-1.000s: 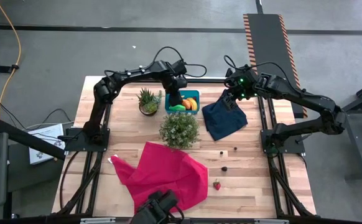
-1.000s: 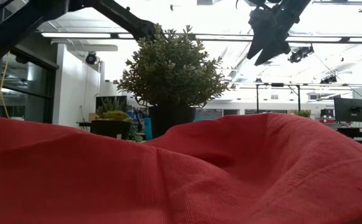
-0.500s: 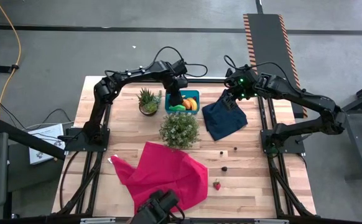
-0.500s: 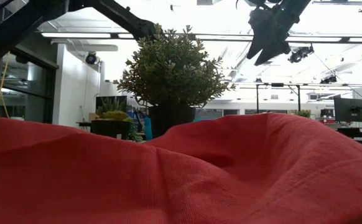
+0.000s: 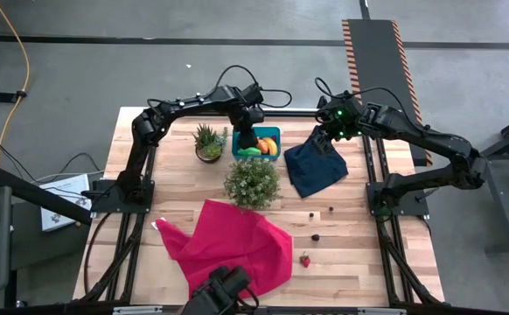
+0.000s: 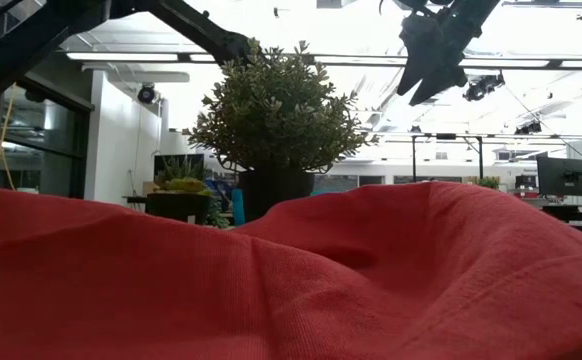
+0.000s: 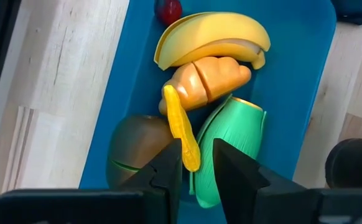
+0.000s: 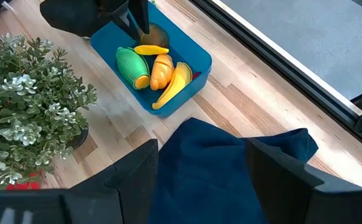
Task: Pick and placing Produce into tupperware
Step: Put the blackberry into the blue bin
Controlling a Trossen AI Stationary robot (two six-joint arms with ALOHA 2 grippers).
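The teal tupperware (image 5: 268,133) (image 7: 293,81) (image 8: 196,59) sits at the table's far side. Inside lie a yellow banana (image 7: 212,40), an orange piece (image 7: 209,81), a green piece (image 7: 231,143), a brown oval (image 7: 137,146) and a thin yellow strip (image 7: 180,124) resting across them. My left gripper (image 7: 198,168) (image 5: 247,131) hangs over the tub, fingers narrowly apart at the strip's end. My right gripper (image 8: 203,180) (image 5: 329,136) is open above the navy cloth (image 8: 231,162). A strawberry (image 5: 305,260) and dark bits (image 5: 316,236) lie on the wood. My left gripper points down into the tupperware with a finger on either side of the yellow strip's near end (image 7: 190,158). The strip lies level on the other pieces. I cannot tell whether the fingers touch it.
A bushy plant (image 5: 253,182) stands just near of the tub and a small spiky plant (image 5: 208,140) to its left. A red cloth (image 5: 233,245) covers the near middle and fills the lower half of the low view (image 6: 291,280). Two more dark bits (image 5: 312,213) lie right of the bushy plant.
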